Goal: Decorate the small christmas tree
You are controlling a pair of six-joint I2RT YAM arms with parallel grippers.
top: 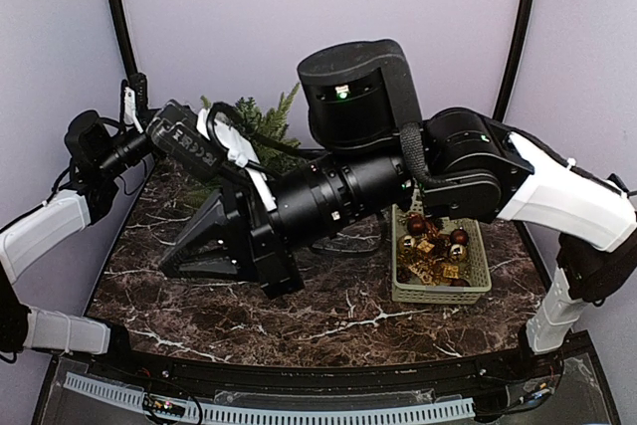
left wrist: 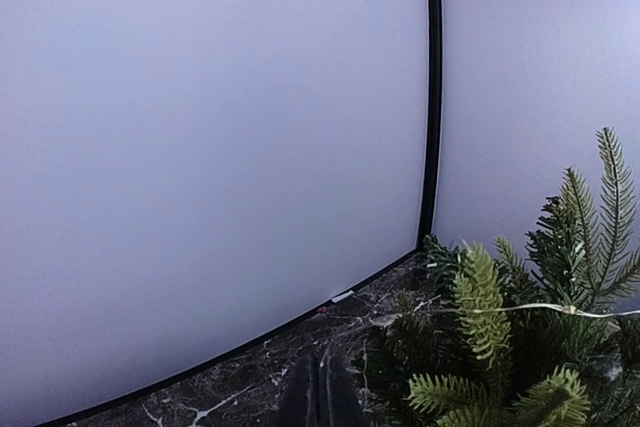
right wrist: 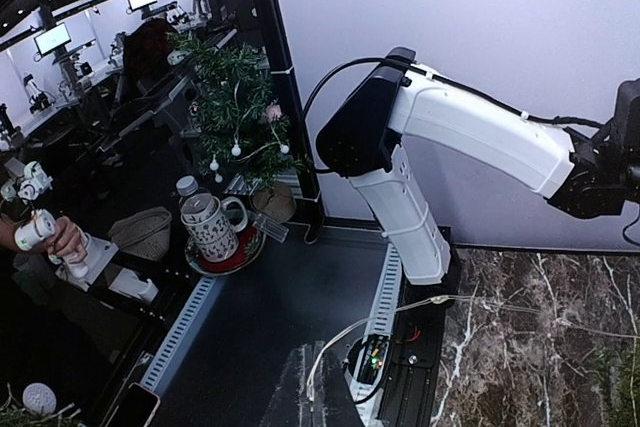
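Black left gripper [left wrist: 322,387]: jaws pressed together, seemingly on thin light-string wire, over marble table [top: 328,320], far left. Small christmas tree [top: 267,121] just right of it, far centre. Right gripper [right wrist: 305,387]: jaws closed on thin light-string wire, left of green basket [top: 441,298] holding ornaments [top: 430,246].

Robotics lab, monitors [right wrist: 52,39], robot arm [right wrist: 470,137]

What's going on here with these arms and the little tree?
A robot is meant to decorate the small christmas tree, standing at the back of the marble table. A basket of red and gold ornaments sits on the right. The left gripper is shut beside the tree; the right gripper, also shut, reaches across the table. Both seem to hold the thin light-string wire.
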